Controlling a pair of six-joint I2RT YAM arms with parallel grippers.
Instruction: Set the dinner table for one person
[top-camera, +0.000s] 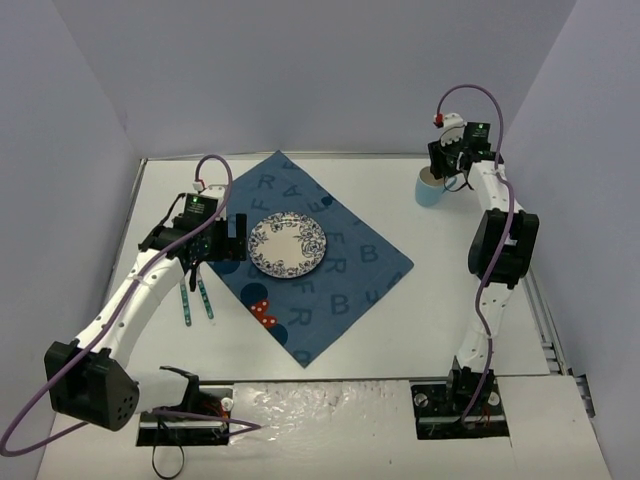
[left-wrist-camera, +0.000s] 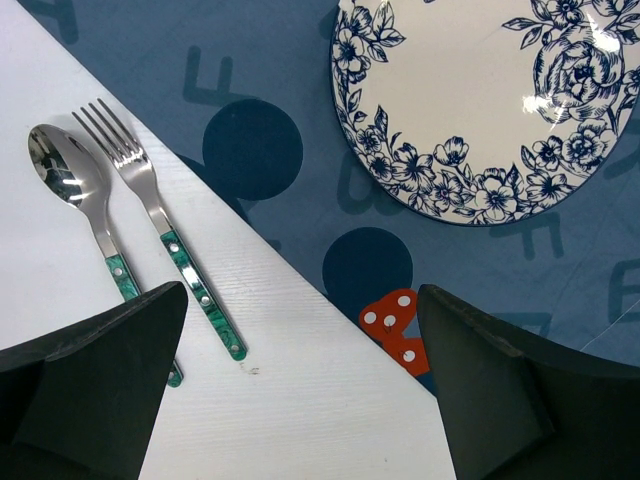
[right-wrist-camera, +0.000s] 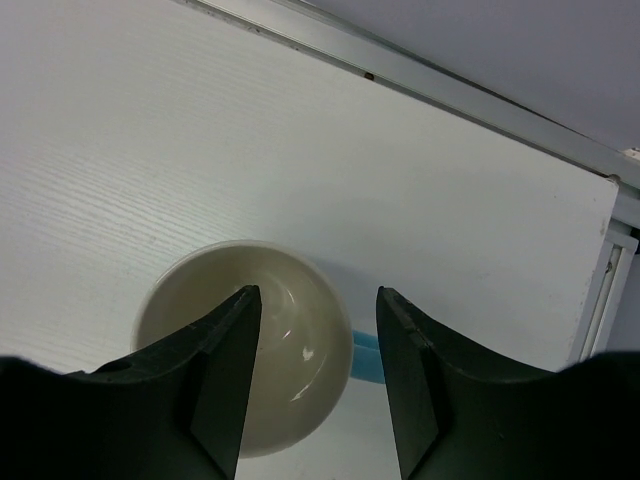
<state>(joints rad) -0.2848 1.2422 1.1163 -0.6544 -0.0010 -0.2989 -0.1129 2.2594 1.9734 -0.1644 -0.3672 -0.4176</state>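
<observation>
On the white dinner table (top-camera: 430, 290) lies a dark blue letter-printed cloth (top-camera: 350, 270) with a blue-flowered white plate (top-camera: 287, 245) on it. A fork (left-wrist-camera: 160, 225) and a spoon (left-wrist-camera: 70, 180) with green handles lie side by side on the bare table, left of the cloth. My left gripper (left-wrist-camera: 300, 300) hovers open over the cloth's left edge, with nothing in it. A light blue cup (top-camera: 430, 188) with a cream inside (right-wrist-camera: 270, 350) stands at the far right. My right gripper (right-wrist-camera: 318, 300) straddles its handle-side wall, one finger inside and one outside, still apart.
The table's metal edge trim (right-wrist-camera: 400, 65) runs just beyond the cup. Pale walls close in the table at the back and both sides. A rail (top-camera: 550, 320) runs along the right edge. Both arm bases sit at the near edge.
</observation>
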